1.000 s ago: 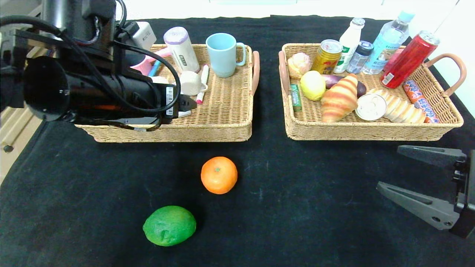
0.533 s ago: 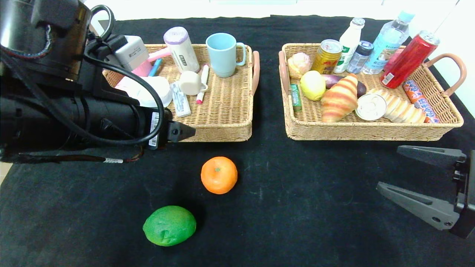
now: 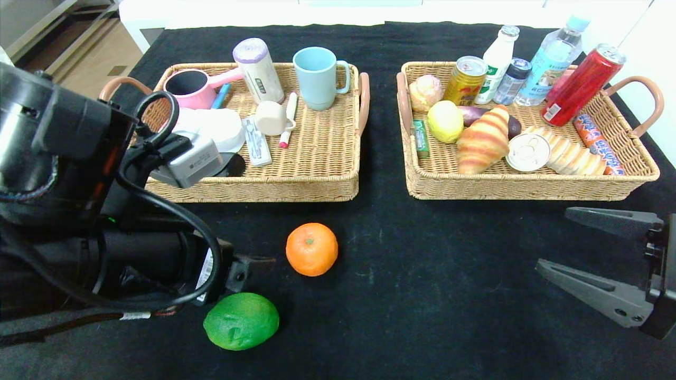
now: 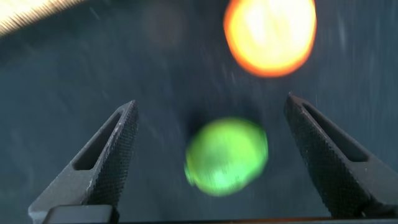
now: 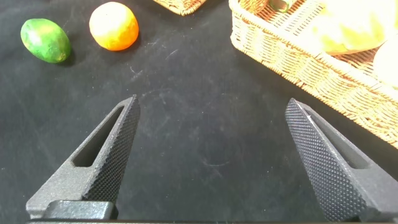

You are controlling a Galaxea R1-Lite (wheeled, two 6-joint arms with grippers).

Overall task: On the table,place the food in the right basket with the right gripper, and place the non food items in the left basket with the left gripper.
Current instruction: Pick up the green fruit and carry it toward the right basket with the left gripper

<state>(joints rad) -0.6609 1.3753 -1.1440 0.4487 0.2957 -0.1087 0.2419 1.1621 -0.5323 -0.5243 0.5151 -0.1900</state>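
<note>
The left gripper (image 4: 211,155) hangs low over the table with jaws wide and nothing between them, just beside the green lime (image 3: 241,321); the left basket (image 3: 317,182) behind it holds the non-food. Right of the lime lies the orange (image 3: 311,248). Both are food, so the step in hand looks like fetching fruit for the right basket (image 3: 528,187), which calls for the wide-open, empty left gripper to pick up the lime

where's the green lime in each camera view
Head view: green lime at lower left on the black cloth, by the left arm.
Left wrist view: centre, between the open jaws.
Right wrist view: far corner.
Shared landmark: the orange beside it.
</note>
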